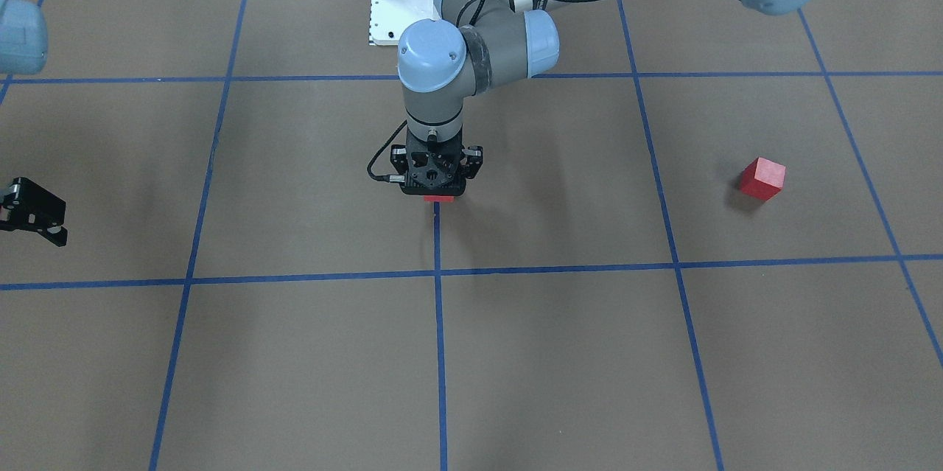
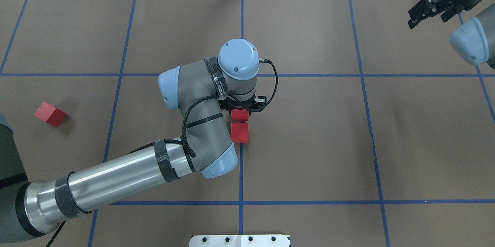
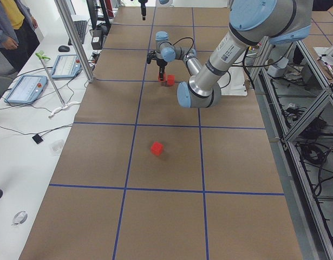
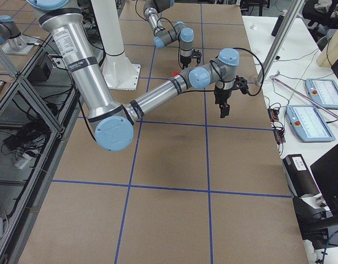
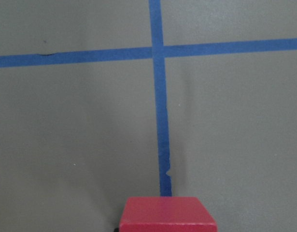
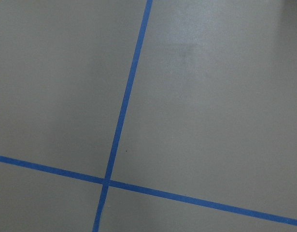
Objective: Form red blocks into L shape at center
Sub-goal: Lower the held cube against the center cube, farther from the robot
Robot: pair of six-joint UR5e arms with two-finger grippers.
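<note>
Overhead exterior view: the left gripper (image 2: 243,108) points straight down over the center (image 2: 278,123), directly above one red block (image 2: 239,115). The wrist and housing hide its fingers, so I cannot tell whether they are apart or clamped on that block. A second red block (image 2: 239,132) lies just beside the first, on the robot-base side, along the blue tape line (image 2: 241,173). Whether the two touch cannot be confirmed. A third red block (image 2: 49,114) lies well apart on the robot's left, turned askew to the grid. The right gripper (image 2: 428,19) hangs over the far right corner, fingers apart and empty.
</note>
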